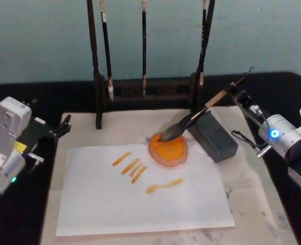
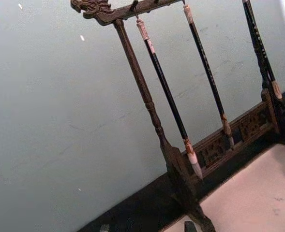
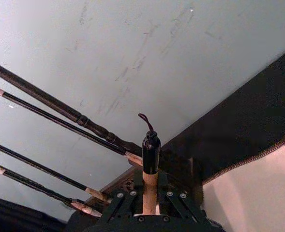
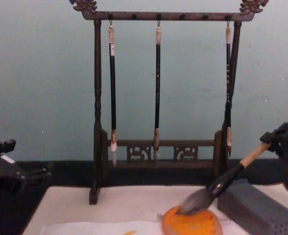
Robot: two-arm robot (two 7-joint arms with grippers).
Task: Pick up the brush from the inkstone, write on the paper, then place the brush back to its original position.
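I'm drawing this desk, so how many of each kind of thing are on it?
Thin hanging brushes: 3
Big brush: 1
Inkstone: 1
Grey block: 1
Paper: 1
Brush rack: 1
Mat: 1
Total: 9

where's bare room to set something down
Bare: the near half of the paper, below the orange strokes; the mat strip to its right, in front of the grey block. Crowded: around the inkstone, where the right gripper holds the brush, tuft on it.
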